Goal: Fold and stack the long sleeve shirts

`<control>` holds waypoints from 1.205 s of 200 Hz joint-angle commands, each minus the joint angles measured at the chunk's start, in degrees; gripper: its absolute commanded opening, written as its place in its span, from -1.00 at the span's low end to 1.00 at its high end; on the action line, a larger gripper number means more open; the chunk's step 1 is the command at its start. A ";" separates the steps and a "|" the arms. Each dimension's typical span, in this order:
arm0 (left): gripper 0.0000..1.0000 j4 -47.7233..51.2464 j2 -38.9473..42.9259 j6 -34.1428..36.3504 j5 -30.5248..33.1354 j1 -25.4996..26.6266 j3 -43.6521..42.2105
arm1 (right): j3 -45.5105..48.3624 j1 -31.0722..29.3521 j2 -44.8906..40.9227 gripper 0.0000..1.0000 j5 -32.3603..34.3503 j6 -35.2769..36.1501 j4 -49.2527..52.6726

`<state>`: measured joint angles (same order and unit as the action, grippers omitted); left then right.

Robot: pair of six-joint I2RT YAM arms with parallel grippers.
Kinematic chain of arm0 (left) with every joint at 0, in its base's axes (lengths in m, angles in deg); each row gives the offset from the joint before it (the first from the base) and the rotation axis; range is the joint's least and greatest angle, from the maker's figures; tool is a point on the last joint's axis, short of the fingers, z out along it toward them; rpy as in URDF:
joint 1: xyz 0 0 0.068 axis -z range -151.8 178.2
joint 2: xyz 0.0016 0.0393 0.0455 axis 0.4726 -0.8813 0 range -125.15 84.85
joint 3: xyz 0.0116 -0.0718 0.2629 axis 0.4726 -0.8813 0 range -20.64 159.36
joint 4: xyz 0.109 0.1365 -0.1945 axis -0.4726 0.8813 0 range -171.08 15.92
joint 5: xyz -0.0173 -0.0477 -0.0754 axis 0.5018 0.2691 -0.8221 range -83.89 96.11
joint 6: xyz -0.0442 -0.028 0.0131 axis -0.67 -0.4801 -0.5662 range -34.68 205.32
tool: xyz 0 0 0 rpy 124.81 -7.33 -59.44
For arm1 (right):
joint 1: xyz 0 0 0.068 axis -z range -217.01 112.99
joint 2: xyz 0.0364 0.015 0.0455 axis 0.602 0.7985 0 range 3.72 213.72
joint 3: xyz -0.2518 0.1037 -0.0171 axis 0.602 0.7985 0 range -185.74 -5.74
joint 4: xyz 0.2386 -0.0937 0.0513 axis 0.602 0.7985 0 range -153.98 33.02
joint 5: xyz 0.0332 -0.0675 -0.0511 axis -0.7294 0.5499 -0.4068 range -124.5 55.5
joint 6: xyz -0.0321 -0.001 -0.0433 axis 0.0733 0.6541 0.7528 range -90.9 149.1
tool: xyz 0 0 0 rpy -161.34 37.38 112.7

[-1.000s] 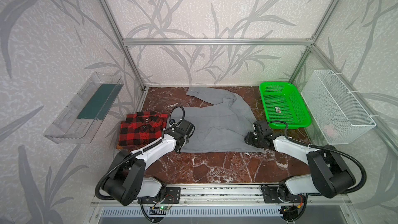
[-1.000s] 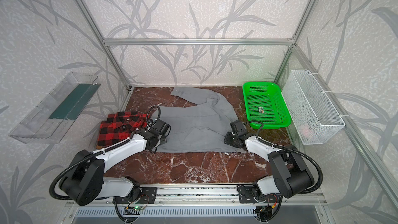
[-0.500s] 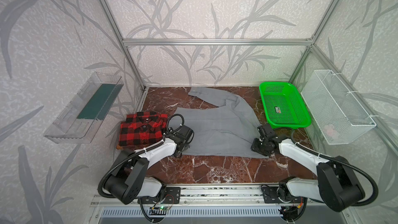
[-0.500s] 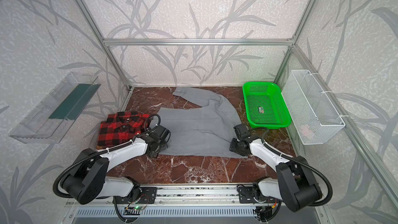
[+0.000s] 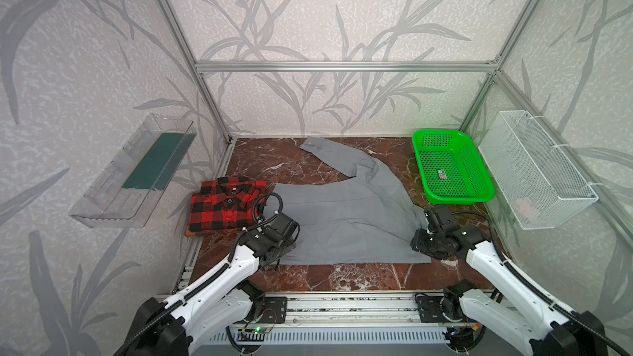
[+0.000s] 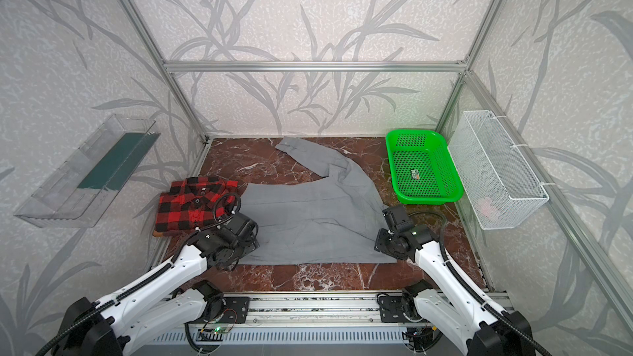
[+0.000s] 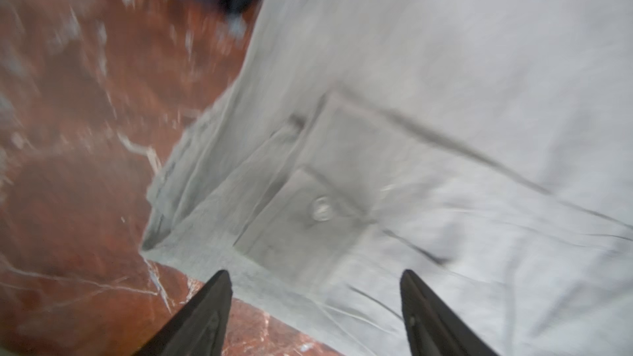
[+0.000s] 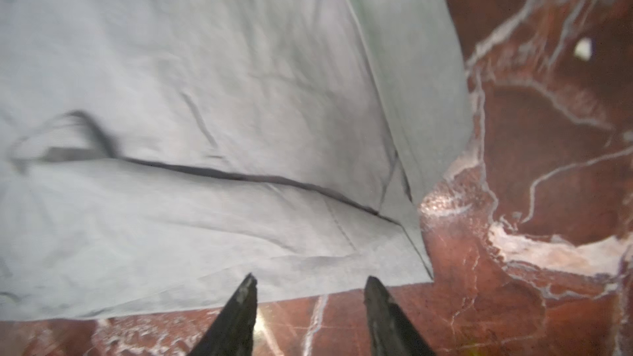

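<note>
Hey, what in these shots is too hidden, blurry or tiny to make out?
Label in green basket: too small to read, both top views.
Pink thing in wire bin: blurred by mesh, top views.
Left claw: under its own wrist in top views; wrist view shows only fingertips.
Grey shirt's near-left corner: behind left arm, top views.

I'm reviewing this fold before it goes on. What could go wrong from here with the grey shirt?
1. One sleeve of the grey shirt lies stretched toward the back, far from the left gripper and right gripper, both open; a body fold may leave it trailing.
2. The left gripper sits close to the folded plaid shirt; a sweep could muss it.
3. Creases cross the grey cloth; folding now may set them in.
</note>
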<state>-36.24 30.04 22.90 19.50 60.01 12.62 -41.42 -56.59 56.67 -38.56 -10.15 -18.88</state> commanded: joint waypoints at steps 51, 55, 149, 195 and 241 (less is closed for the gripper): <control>0.85 4.30 -22.52 21.20 5.72 -11.74 31.43 | -35.98 -0.81 26.05 0.44 -2.67 17.72 -10.58; 0.88 4.31 -23.33 21.86 6.16 -12.29 32.22 | -38.34 -1.01 28.25 0.45 -2.70 18.44 -10.53; 0.90 4.34 -47.04 27.47 0.44 -22.24 46.43 | -97.21 -7.90 78.97 0.50 1.99 33.40 4.08; 0.89 1.77 -47.54 27.61 -0.46 -23.67 43.59 | -135.36 -11.85 104.29 0.50 -1.98 34.91 14.31; 0.87 1.40 -49.49 27.44 -2.31 -25.29 43.81 | -119.42 -11.65 101.89 0.48 -2.45 34.82 4.35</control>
<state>-35.63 -17.84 49.81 18.30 35.78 56.57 -161.57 -69.68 159.01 -40.79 23.73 -13.54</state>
